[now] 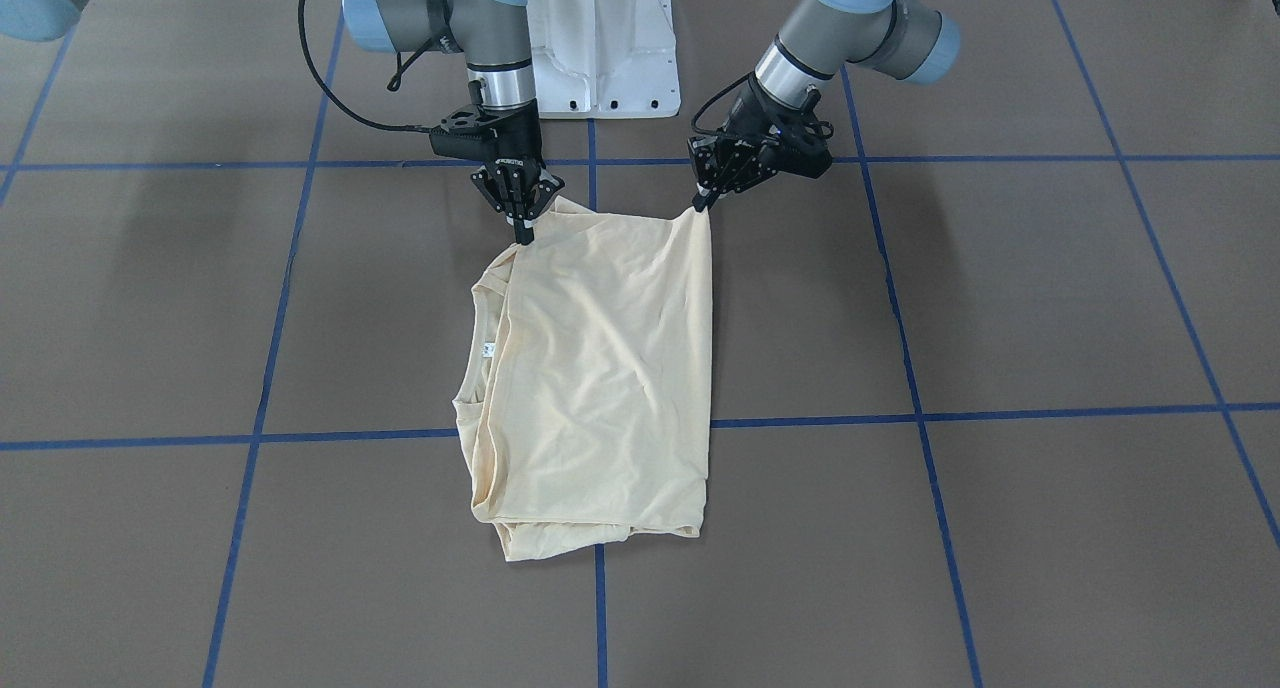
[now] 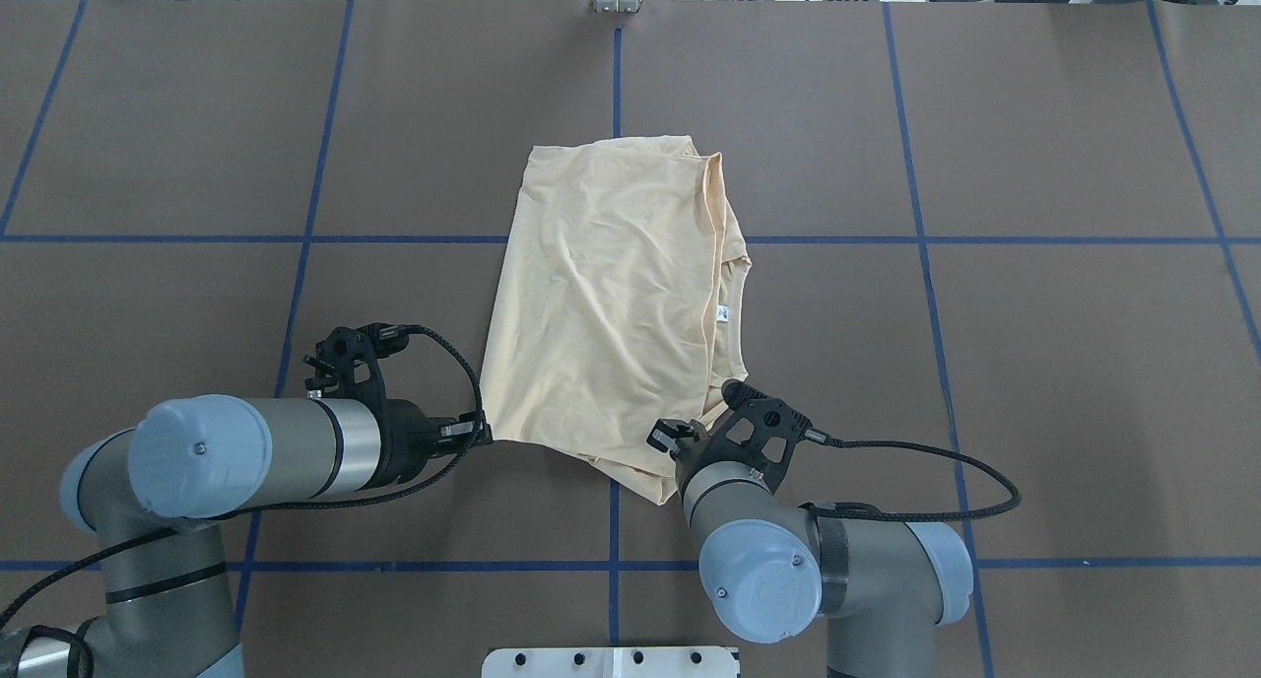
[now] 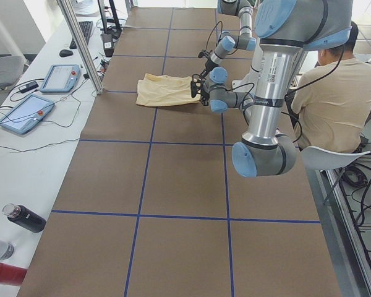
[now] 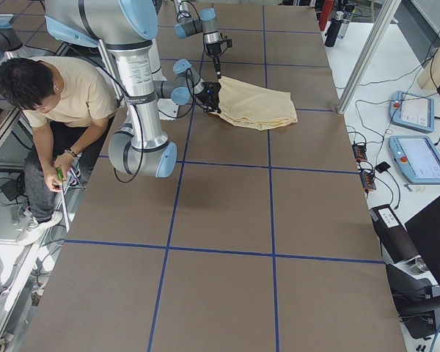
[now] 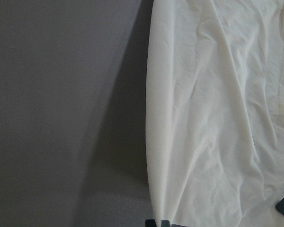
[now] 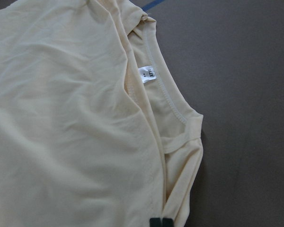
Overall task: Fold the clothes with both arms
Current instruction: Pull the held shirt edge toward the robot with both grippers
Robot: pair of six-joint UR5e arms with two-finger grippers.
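Observation:
The pale yellow shirt point(image 1: 600, 368) lies folded in the middle of the table, also seen from overhead point(image 2: 611, 294). Its white neck label point(image 1: 488, 349) shows at the collar, and in the right wrist view point(image 6: 147, 74). The navy print is hidden. My left gripper point(image 1: 703, 204) is shut on the shirt's near corner, on the overhead view's left point(image 2: 485, 433). My right gripper point(image 1: 523, 232) is shut on the other near corner by the collar point(image 2: 680, 448). Both hold that edge slightly lifted. In each wrist view the fingertips point(image 5: 158, 222) point(image 6: 161, 222) pinch cloth.
The white pedestal base point(image 1: 600, 58) stands just behind the grippers. Blue tape lines point(image 2: 616, 67) grid the brown table. An operator point(image 3: 334, 93) sits beside the robot. Control tablets point(image 3: 25, 114) and bottles point(image 3: 25, 218) lie on the white side bench.

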